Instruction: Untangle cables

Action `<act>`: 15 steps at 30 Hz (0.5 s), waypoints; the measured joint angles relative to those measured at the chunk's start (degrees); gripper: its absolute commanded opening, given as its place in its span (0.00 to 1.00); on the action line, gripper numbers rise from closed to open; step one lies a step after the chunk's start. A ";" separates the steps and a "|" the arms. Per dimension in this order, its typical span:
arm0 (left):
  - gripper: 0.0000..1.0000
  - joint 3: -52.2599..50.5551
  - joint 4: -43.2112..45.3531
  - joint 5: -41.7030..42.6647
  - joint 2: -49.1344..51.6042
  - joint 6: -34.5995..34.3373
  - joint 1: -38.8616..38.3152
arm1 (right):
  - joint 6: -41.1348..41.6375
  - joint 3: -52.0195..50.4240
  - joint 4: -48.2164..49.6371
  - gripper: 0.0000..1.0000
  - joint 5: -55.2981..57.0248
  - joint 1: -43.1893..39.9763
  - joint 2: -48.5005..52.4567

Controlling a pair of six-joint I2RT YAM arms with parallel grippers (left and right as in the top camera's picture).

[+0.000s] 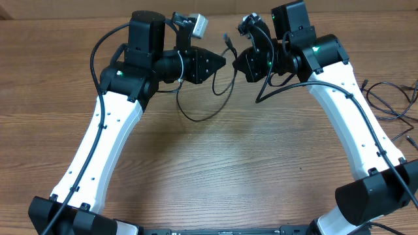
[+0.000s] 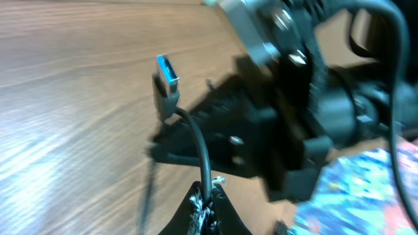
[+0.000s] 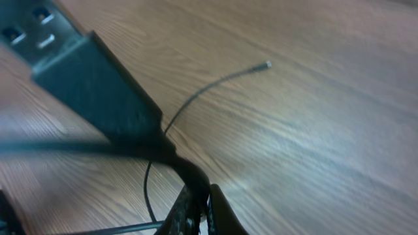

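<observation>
The left gripper was clamped on a cable below its blue-tipped plug. The right gripper pinched a cable too. More cables lay on the desk.

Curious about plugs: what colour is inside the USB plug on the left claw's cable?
Blue; the plug shows best in the left wrist view.

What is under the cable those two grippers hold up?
Only wooden table shows under the cable loop. What lies beneath the left gripper and right gripper is wooden table too.
</observation>
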 measured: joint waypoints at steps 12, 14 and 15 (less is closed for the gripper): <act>0.04 0.00 3.52 -24.09 0.07 -0.15 0.07 | -4.61 0.00 -18.47 0.04 5.62 -0.04 0.11; 0.04 0.00 3.39 -25.97 0.07 -0.15 0.11 | -6.03 0.00 -19.06 0.04 4.74 -0.04 0.11; 0.04 -0.02 3.15 -26.32 0.07 -0.15 0.11 | -6.43 0.00 -18.64 0.05 4.42 -0.04 0.11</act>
